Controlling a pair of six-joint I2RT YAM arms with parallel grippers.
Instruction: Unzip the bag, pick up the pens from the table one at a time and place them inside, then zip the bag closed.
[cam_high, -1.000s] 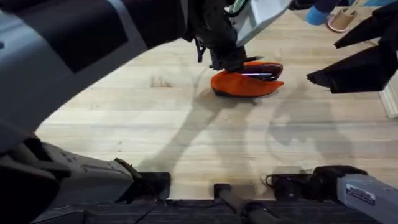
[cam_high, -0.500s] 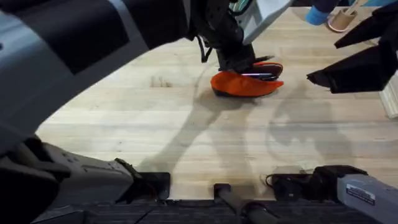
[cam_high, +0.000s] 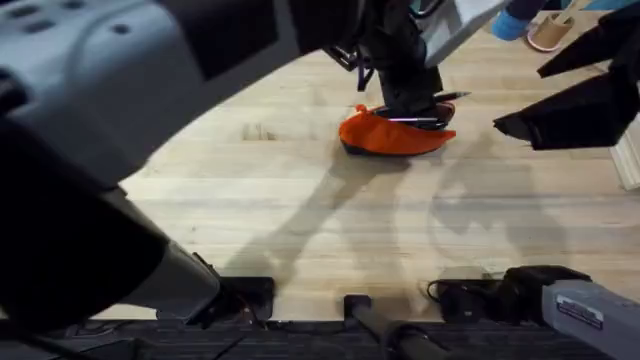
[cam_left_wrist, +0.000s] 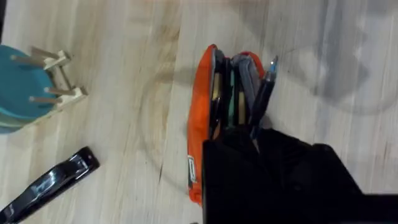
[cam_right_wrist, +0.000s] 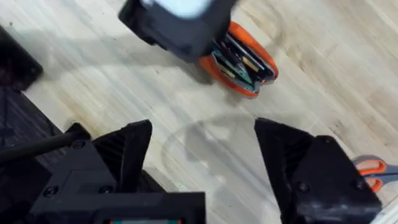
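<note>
One orange bag (cam_high: 392, 133), navy-edged, unzipped and gaping, on desk (cam_high: 300, 200) at 12 o'clock. One black pen (cam_left_wrist: 263, 93) pokes out. Left hand (cam_high: 412, 100) there, grip unclear; right hand (cam_right_wrist: 202, 155) spread wide, empty.

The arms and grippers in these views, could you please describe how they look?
Both arms are built of grey and black housings. The left arm looms large and blurred, with thin cables near its wrist. The right arm's base carries a small white label. The right gripper has chunky, angular black fingers.
</note>
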